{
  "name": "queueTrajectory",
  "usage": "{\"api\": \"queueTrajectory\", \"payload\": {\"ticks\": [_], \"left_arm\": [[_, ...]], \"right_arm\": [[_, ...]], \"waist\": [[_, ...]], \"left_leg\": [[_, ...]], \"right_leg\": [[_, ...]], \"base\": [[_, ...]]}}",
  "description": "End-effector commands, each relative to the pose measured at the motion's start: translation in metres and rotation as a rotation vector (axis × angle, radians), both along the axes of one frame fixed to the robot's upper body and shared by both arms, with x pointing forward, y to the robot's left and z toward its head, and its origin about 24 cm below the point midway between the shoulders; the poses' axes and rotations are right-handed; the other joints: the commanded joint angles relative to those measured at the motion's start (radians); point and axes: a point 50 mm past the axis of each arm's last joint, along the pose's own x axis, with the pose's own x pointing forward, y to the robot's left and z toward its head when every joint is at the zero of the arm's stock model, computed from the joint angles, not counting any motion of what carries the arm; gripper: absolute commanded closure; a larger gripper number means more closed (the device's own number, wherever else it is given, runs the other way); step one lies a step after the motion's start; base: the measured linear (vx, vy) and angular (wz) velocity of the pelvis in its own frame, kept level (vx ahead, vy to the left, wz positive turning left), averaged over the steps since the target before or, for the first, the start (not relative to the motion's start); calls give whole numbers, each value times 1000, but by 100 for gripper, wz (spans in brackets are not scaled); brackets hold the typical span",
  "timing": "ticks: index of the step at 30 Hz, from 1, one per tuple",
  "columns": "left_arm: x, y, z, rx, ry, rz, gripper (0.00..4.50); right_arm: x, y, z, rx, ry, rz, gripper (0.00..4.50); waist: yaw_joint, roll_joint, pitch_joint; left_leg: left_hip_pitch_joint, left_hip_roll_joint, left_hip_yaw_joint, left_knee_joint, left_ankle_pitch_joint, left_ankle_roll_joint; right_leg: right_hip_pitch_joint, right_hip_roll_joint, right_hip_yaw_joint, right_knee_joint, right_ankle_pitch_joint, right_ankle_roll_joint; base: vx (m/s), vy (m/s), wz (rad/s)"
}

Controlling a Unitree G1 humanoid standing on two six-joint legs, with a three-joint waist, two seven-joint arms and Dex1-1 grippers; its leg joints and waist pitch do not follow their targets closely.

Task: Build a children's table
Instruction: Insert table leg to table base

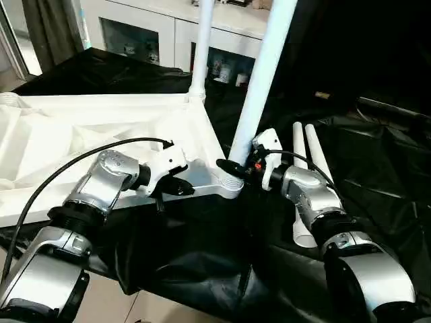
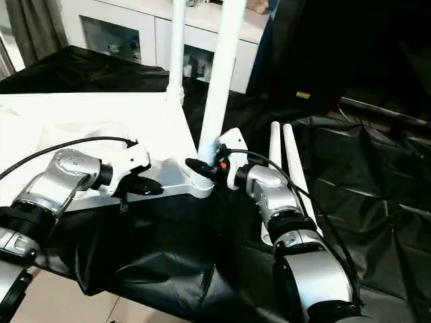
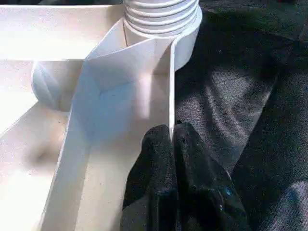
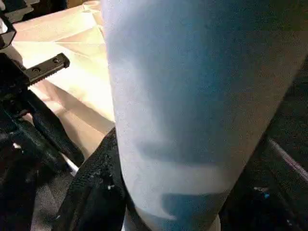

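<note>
No words or labels can be read on anything here. The big white plastic table top point(image 1: 101, 134) lies upside down on the black cloth point(image 1: 202, 249) that covers the counter, with its ribbed side facing up. The left hand point(image 1: 176, 188) is pinched shut on the thin edge wall of the table top, just beside the near round corner socket point(image 1: 229, 185). A long white tube leg point(image 1: 259, 87) stands up in that socket, leaning a little. The right hand point(image 1: 232, 166) is about half open, with its black fingers around the bottom of that leg. Another white tube leg point(image 1: 201, 54) stands in the far corner. Two more white tube legs point(image 1: 306, 161) lie side by side on the cloth, next to the right arm. A white cabinet with glass doors point(image 1: 148, 33) stands behind.
</note>
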Motion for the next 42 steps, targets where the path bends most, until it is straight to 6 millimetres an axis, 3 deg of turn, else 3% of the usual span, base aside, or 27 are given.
{"api": "queueTrajectory", "payload": {"ticks": [1, 9, 15, 25, 32, 38, 42], "left_arm": [[1, -2, 1, -3, 2, -1, 450], [0, -1, 0, -3, 5, -1, 450], [0, 0, -1, 5, 4, -8, 450], [0, -2, -1, -5, -1, 2, 450], [2, -2, 0, -3, -5, 3, 450], [2, -1, 0, 8, -5, -3, 450], [2, -1, 0, 13, -5, -9, 450]], "right_arm": [[-20, -15, -41, -62, 195, -28, 259], [-20, -21, -36, -37, 185, 0, 259], [-29, -20, -47, -140, 171, 91, 259], [-25, -33, -46, 48, 207, -128, 259], [-29, -44, -49, 105, 193, -207, 259], [-37, -39, -53, -31, 117, -111, 259], [-37, -32, -52, -116, 77, -42, 259]], "waist": [[5, 32, -30], [6, 30, -32], [12, 30, -34], [20, 34, -32], [24, 34, -35], [26, 37, -35], [24, 36, -31]], "left_leg": [[-7, 32, -6, -76, -250, 4], [-10, 31, -3, -73, -196, 17], [-9, 29, 0, -71, -161, 18], [-4, 32, 0, -75, -191, 15], [-6, 31, 2, -71, -144, 23], [-7, 29, 2, -71, -135, 21], [-6, 29, 1, -72, -164, 16]], "right_leg": [[22, -88, 43, -87, -223, -204], [28, -86, 40, -78, -125, -227], [31, -84, 38, -75, -73, -233], [29, -86, 40, -79, -96, -231], [33, -85, 38, -72, -32, -239], [36, -84, 37, -71, -16, -238], [34, -85, 37, -77, -69, -227]], "base": [[0, 0, 0], [0, 0, 0], [0, 0, 0], [0, 0, 0], [0, 0, 0], [0, 0, 0], [0, 0, 0]]}}
